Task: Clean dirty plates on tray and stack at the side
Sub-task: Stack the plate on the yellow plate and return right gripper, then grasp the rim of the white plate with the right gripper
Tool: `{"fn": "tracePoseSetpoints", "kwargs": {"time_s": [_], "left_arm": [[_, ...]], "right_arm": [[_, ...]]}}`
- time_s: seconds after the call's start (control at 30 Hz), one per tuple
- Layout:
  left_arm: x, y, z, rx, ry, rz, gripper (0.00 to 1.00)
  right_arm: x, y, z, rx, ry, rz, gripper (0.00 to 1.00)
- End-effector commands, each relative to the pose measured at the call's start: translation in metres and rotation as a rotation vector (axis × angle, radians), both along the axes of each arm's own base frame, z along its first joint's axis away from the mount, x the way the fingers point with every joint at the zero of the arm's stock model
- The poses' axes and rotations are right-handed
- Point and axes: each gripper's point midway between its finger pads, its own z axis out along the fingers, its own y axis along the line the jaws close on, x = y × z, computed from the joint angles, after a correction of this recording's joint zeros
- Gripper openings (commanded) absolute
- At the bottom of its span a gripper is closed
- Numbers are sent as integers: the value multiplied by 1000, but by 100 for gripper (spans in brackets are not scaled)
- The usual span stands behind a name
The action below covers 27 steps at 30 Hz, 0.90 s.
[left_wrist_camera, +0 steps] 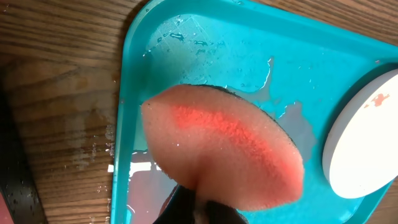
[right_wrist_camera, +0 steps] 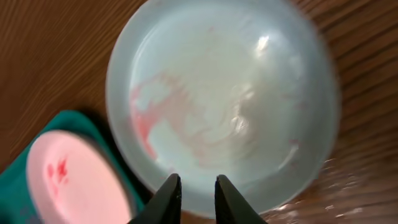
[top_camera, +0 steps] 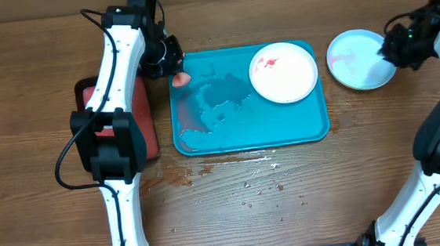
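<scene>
white plate (top_camera: 283, 72), red-smeared, sits on wet turquoise tray (top_camera: 244, 133); mint-blue plate (top_camera: 359, 59) lies beside it.

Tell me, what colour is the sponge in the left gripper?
Salmon pink sponge, reddest across the middle; left wrist view.

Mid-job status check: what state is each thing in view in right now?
white plate: on the tray, red-smeared.
mint-blue plate: on the table beside the tray, faint red smears.
tray: wet.
sponge: red-stained, gripped.
left fingers: shut on sponge.
right fingers: slightly open, empty, over mint-blue plate.
</scene>
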Motion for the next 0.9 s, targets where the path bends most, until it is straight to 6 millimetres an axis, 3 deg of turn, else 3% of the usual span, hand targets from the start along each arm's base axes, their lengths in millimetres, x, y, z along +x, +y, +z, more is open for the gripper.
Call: {"fn": "tracePoseSetpoints", "kwargs": {"time_s": [0.0,0.2,0.43,0.77,0.87], "left_arm": [[1,-7,20,-17,-49,-32,4],[0,-7,20,-17,-47,-32,4],[-1,-7,20,-17,-43,-33,4],[-2,-6,20,-15,-41,-33,4],[-2,-6,20,-15,-39,-33,4]], "right_arm": [[-1,63,25,142,-33,116,22],[-16,121,1,36,82,217,29],[-29,153,-32,-99,192,70,30],[-37,167,-38,-192,222,30,30],[-43,159,-39,-212,260,-57,21]]}}
